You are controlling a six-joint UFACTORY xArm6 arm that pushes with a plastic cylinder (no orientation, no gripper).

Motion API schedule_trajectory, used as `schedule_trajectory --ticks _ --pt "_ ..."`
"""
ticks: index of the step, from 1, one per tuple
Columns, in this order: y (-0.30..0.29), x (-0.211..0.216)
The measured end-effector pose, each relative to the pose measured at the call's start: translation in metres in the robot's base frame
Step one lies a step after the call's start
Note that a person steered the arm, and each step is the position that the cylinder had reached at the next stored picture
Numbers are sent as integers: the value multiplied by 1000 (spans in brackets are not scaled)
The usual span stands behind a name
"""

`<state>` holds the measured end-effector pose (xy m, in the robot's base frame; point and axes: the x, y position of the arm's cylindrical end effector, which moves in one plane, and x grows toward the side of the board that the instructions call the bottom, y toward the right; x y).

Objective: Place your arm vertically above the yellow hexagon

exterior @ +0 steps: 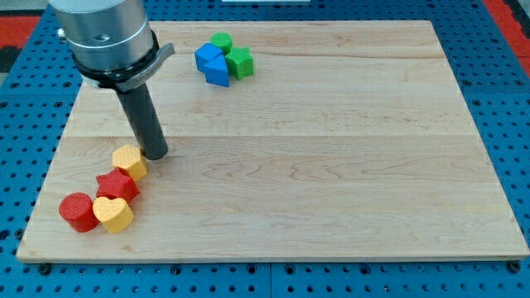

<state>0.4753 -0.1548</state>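
**Yellow hexagon beside the rod tip**

Yellow hexagon [130, 161] is seen near the board's [331, 165] left edge, above a red star [117, 185]. My tip [156, 154] is set down just right of it, seemingly touching; no jaws are fitted.

Wooden board [331, 165], yellow hexagon [129, 161], red star [117, 185], perhaps blue-green cluster [224, 60]

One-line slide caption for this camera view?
My tip touches the table just right of the yellow hexagon block, above the red star block on the wooden board.
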Motion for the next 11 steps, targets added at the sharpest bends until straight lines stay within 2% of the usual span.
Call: schedule_trajectory --ticks 2,3,4,5,6,8,9,10,11 --pt "4 6" --pt "10 -23" --pt "-36 -28" --pt "-80 3" --pt "-57 30" --pt "14 -33" --pt "78 -31" --pt "132 -14" --pt "112 21"
